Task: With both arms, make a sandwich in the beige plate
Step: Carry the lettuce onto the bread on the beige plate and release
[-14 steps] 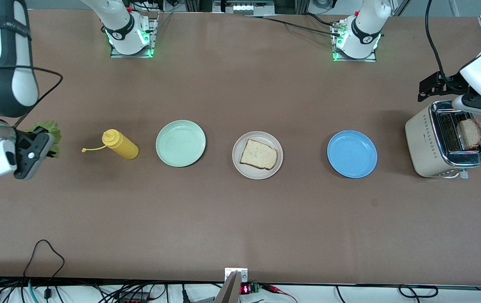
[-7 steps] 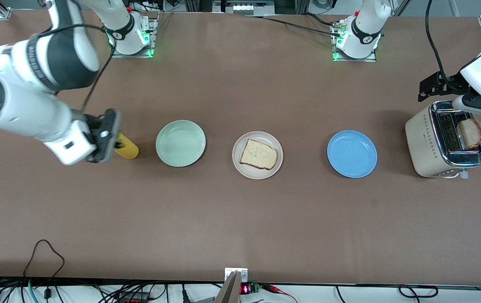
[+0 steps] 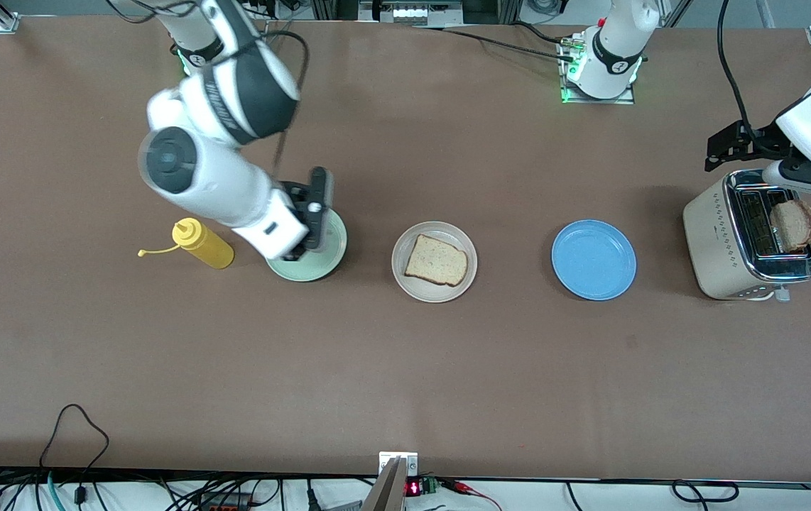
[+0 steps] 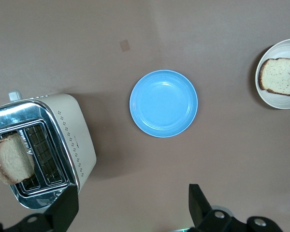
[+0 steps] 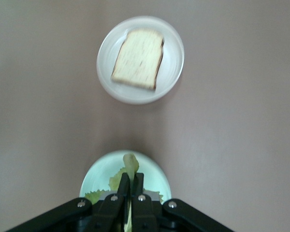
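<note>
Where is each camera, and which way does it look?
Front view: high across the table, facing both arms.
Left wrist view: on the left arm, over the toaster and blue plate; left gripper shows, jaws open.
Right wrist view: right gripper pinching lettuce over the green plate.
All share the bread on the beige plate.

We find the table's (image 3: 405,369) things strung in one row between the arms' ends. At the right arm's end stands the bottle (image 3: 203,243); beside it sits the first plate (image 3: 320,266), over which the right gripper (image 5: 130,186) hangs with a lettuce leaf (image 5: 128,171) pinched in it. Next comes the beige plate (image 3: 434,292) with one bread slice (image 3: 437,260) on it, then another plate (image 3: 594,259). At the left arm's end stands the toaster (image 3: 714,238) with a slice (image 3: 794,225) upright in one slot, and the left gripper (image 3: 768,152) is above it.
</note>
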You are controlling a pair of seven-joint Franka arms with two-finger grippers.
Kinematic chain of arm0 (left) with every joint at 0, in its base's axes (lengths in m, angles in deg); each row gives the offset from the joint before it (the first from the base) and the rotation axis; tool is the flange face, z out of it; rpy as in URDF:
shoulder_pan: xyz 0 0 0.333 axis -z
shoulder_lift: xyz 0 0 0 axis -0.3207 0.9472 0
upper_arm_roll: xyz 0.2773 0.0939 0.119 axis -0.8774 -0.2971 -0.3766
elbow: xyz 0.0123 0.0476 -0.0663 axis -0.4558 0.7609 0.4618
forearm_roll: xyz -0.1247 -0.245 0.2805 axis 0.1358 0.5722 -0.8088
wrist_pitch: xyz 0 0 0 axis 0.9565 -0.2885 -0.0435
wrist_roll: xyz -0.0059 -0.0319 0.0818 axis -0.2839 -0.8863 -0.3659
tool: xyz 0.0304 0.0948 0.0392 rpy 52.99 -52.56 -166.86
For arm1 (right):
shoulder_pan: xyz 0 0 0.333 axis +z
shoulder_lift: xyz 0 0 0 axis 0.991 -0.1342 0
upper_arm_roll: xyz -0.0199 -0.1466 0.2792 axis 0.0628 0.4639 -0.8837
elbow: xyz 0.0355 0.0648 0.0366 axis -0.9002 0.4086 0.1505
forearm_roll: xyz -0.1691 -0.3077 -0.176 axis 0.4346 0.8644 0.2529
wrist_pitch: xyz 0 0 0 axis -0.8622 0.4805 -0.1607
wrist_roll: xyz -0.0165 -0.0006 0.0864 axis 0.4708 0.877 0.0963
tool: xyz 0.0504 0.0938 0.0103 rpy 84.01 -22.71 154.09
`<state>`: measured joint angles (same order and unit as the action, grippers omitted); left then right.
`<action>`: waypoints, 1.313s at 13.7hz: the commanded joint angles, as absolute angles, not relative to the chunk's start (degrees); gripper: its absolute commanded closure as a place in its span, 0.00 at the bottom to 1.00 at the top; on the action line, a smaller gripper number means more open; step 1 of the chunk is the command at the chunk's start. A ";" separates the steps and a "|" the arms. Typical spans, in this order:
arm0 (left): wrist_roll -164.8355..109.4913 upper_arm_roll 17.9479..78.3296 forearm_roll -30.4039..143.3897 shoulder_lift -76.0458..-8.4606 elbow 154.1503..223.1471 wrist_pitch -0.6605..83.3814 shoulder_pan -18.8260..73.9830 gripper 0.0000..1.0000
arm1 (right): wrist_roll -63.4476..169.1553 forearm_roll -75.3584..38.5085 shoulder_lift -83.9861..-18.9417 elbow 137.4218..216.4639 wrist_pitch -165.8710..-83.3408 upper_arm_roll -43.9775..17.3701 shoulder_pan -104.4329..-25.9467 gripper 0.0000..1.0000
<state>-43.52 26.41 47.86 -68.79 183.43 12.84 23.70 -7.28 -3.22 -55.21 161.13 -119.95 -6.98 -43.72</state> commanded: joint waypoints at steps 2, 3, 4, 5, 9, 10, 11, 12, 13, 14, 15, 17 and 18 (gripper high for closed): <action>-43.00 26.39 48.64 -69.11 183.51 12.26 23.63 0.00 | -1.02 -5.13 -62.08 159.84 -134.27 -6.18 -37.04 1.00; -43.00 26.39 48.64 -69.11 183.51 12.26 23.63 0.00 | 1.52 -5.13 -64.19 159.31 -139.10 -6.27 -35.55 1.00; -43.00 26.39 48.64 -69.11 183.51 12.26 23.63 0.00 | 4.51 -5.39 -66.12 158.44 -143.07 -6.27 -34.05 1.00; -43.00 26.39 48.64 -69.11 183.59 12.26 23.63 0.00 | 6.89 -6.01 -67.97 157.65 -145.72 -6.27 -33.08 1.00; -43.00 26.39 48.64 -69.11 183.51 12.26 23.63 0.00 | 13.40 -6.98 -75.18 151.58 -153.47 -8.11 -32.10 1.00; -43.00 26.39 48.64 -69.11 183.59 12.26 23.63 0.00 | 13.94 -6.98 -75.98 151.40 -154.70 -8.29 -32.10 1.00; -43.00 26.39 48.64 -69.11 183.59 12.26 23.63 0.00 | 14.64 -6.98 -76.68 151.40 -156.19 -9.08 -32.10 1.00; -43.00 26.39 48.64 -69.11 183.59 12.26 23.63 0.00 | 14.90 -6.98 -77.39 151.40 -157.59 -9.61 -32.10 1.00; -43.00 26.39 48.64 -69.11 183.51 12.26 23.63 0.00 | 15.95 -6.98 -78.00 151.40 -159.26 -9.96 -32.02 1.00; -43.00 26.39 48.64 -69.11 183.59 12.26 23.63 0.00 | 17.27 -6.98 -78.53 151.40 -160.58 -10.22 -31.67 1.00; -43.00 26.39 48.64 -69.11 183.59 12.26 23.54 0.00 | 18.67 -6.98 -78.71 151.40 -161.38 -10.49 -31.23 1.00; -43.00 26.39 48.64 -69.11 183.59 12.26 23.54 0.00 | 20.00 -6.98 -78.71 151.48 -161.65 -10.49 -30.96 0.89; -43.00 26.39 48.64 -69.11 183.59 12.26 23.54 0.00 | 21.05 -7.07 -78.63 151.49 -161.65 -10.58 -30.87 0.01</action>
